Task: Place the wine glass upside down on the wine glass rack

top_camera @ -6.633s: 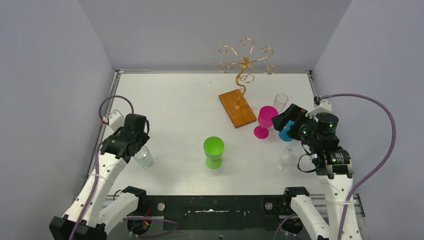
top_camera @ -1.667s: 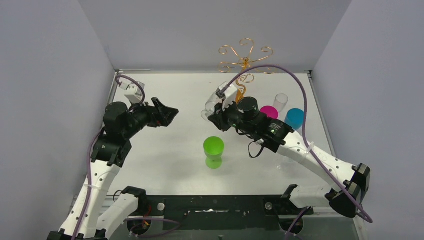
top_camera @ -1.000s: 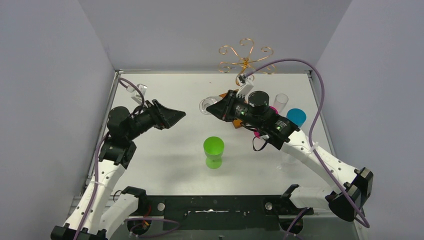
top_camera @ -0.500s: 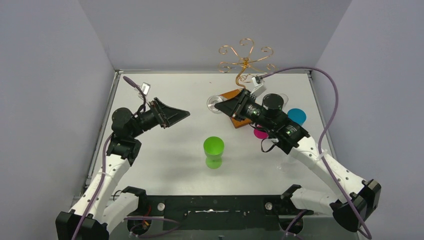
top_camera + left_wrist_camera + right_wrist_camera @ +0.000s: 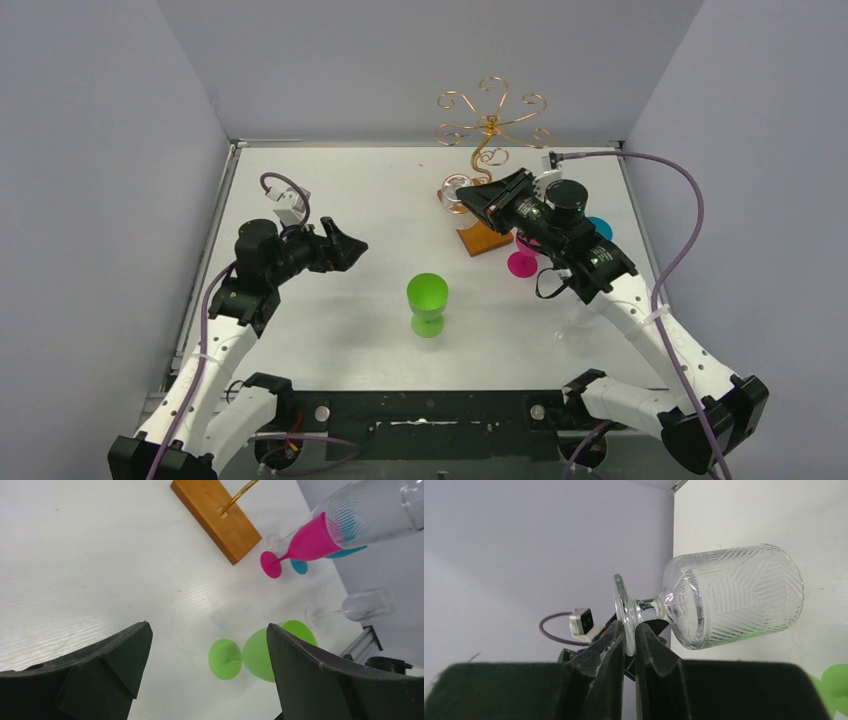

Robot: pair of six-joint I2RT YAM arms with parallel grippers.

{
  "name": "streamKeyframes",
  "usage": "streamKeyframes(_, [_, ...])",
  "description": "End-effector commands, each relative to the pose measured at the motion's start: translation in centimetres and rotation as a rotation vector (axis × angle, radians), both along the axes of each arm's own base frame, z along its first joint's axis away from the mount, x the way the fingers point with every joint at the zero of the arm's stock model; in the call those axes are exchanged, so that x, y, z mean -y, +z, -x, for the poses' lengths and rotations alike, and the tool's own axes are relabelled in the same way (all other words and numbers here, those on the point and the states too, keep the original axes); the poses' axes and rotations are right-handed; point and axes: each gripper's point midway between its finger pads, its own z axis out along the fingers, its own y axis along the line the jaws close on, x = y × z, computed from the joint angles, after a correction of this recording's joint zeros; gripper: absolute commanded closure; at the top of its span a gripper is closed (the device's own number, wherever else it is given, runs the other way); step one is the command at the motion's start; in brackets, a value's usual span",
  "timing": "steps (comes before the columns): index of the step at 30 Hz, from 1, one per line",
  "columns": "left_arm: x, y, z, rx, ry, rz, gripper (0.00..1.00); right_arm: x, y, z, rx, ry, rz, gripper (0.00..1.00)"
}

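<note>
The right fingers (image 5: 610,650) pinch the round foot of the clear cut-patterned wine glass (image 5: 731,595), its bowl upside down below it near the gold wire rack with wooden base (image 5: 489,118), while the left fingers (image 5: 112,662) stand wide apart, empty.

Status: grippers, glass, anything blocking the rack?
Left gripper open, empty. Right gripper shut on clear glass foot; glass upside down near rack, not hung yet. Pink glass stands close beside rack.
</note>
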Motion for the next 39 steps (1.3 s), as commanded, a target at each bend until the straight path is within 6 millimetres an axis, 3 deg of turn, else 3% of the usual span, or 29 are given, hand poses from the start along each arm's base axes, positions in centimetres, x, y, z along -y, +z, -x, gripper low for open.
streamKeyframes(1, [-2.0,-1.5,-0.6,0.039,0.051,-0.144,0.14,2.8,6.3,-1.7,0.05,-0.127,-0.185,1.0])
streamKeyframes(14, [-2.2,-2.1,-0.5,0.031,0.058,-0.165,0.14,8.8,7.6,-4.2,0.02,-0.275,-0.222,1.0])
streamKeyframes(23, [-2.2,-2.5,-0.6,0.021,0.059,-0.169,0.14,8.9,7.1,-4.9,0.016,-0.278,-0.239,1.0])
streamKeyframes(31, [-2.2,-2.5,-0.6,0.02,0.058,-0.169,0.14,10.4,6.4,-6.3,0.028,-0.32,-0.22,1.0])
streamKeyframes(39, [-2.3,-2.6,-0.7,0.019,0.065,-0.173,0.14,9.7,6.3,-7.3,0.062,-0.268,-0.214,1.0])
